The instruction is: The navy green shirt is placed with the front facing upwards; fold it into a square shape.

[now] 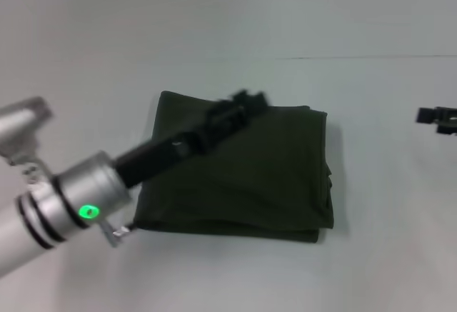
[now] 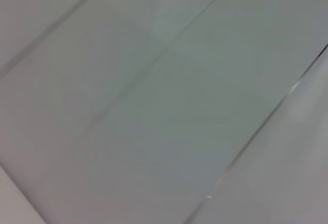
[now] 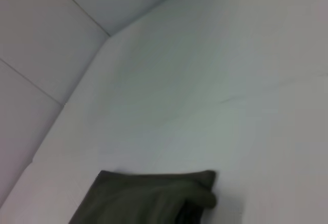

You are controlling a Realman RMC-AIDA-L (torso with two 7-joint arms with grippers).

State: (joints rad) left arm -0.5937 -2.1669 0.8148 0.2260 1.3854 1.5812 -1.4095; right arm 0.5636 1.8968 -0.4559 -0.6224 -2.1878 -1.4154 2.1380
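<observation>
The navy green shirt lies folded into a rough square in the middle of the white table, plain side up; its letters are hidden. My left arm reaches across it from the near left. My left gripper is over the shirt's far edge, and it does not touch the cloth. My right gripper is at the far right, apart from the shirt. A corner of the shirt shows in the right wrist view. The left wrist view shows no shirt.
The white table spreads around the shirt on all sides. A seam or edge line runs across the far side. Pale panels with seams fill the left wrist view.
</observation>
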